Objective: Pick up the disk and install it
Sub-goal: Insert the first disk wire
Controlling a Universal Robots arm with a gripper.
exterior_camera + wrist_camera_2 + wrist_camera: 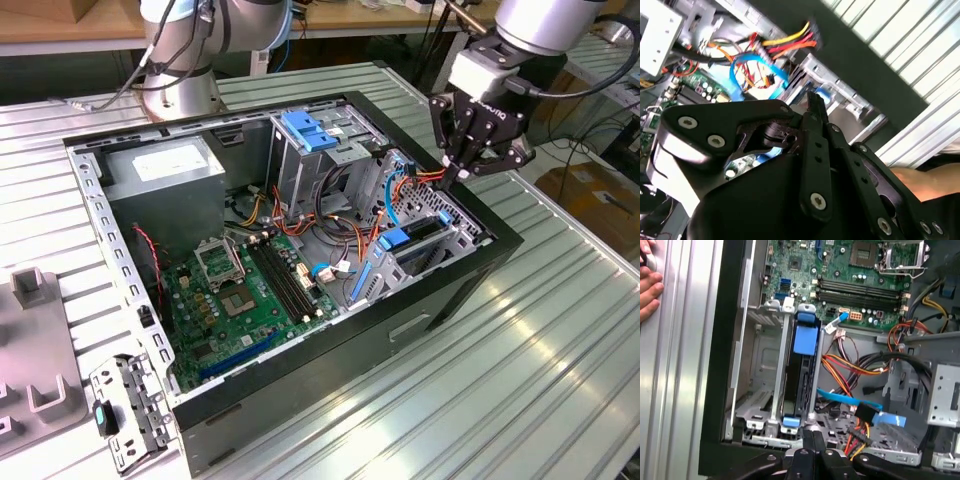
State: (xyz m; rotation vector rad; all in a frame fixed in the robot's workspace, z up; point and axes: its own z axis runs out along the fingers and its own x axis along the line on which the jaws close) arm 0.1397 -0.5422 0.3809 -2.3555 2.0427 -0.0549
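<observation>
Our tool (452, 177) clenched on nothing, over our disk (801, 385) on edge in the computer case's (470, 285) corner bay.

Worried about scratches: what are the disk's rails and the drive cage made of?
The rails on the disk look like smooth, matte blue plastic, evenly coloured. The drive cage looks like bare silvery sheet metal, with folded edges and punched holes; probably steel.
</observation>
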